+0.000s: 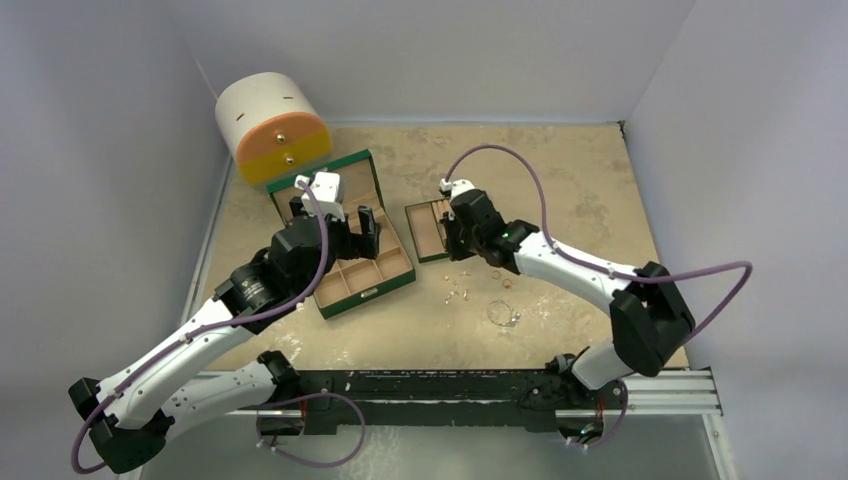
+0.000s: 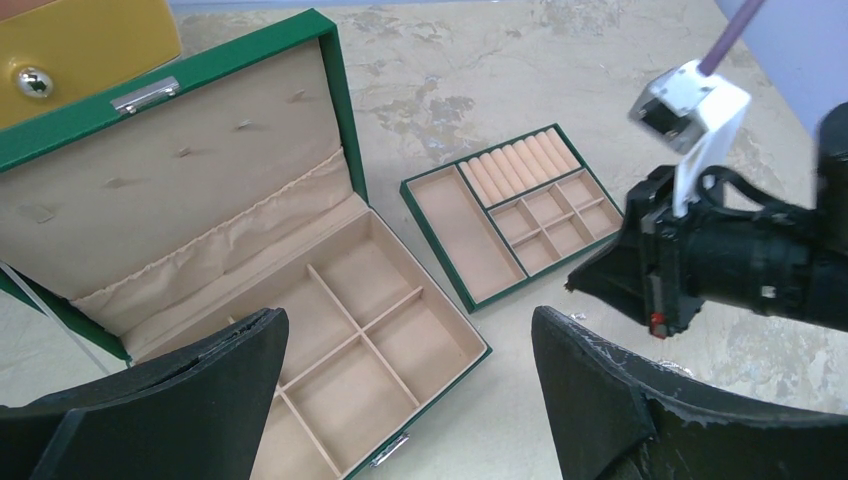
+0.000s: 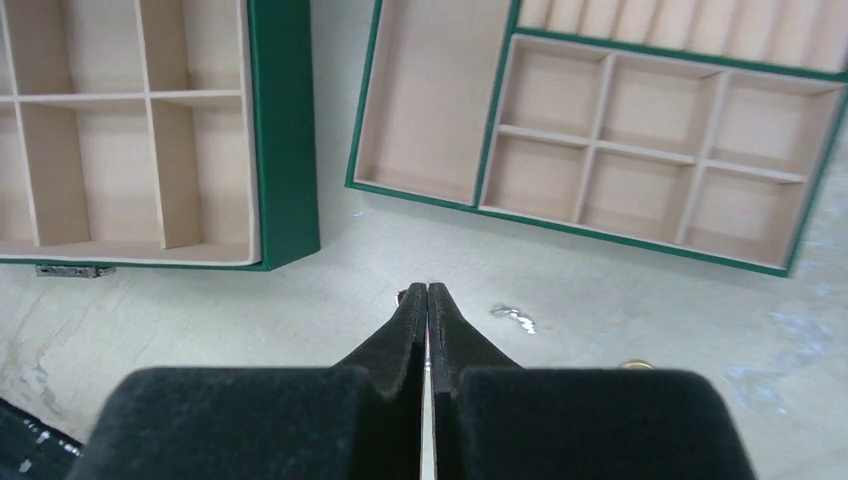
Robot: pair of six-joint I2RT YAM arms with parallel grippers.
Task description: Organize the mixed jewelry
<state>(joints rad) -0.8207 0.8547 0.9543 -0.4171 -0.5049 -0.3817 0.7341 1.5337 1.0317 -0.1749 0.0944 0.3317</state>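
Note:
The mixed jewelry lies loose on the tan table: small earrings [image 1: 458, 292], a gold ring [image 1: 496, 273] and a thin silvery wire hoop [image 1: 503, 314]. My right gripper [image 1: 458, 252] is shut, its tips low over the table in front of the lift-out tray [image 1: 428, 230]. In the right wrist view the right gripper [image 3: 427, 290] has a tiny speck showing beside its tips; I cannot tell if that is pinched. A silvery earring [image 3: 513, 318] and a gold ring [image 3: 635, 365] lie just to its right. My left gripper [image 2: 410, 320] hangs open above the green box [image 2: 340, 110], holding nothing.
The round white-and-orange drawer case [image 1: 272, 125] stands at the back left, against the box lid. The green tray [image 2: 436, 247] with ring rolls sits right of the box. The right arm's gripper [image 2: 575, 285] is well away from my left fingers. Grey walls enclose the table.

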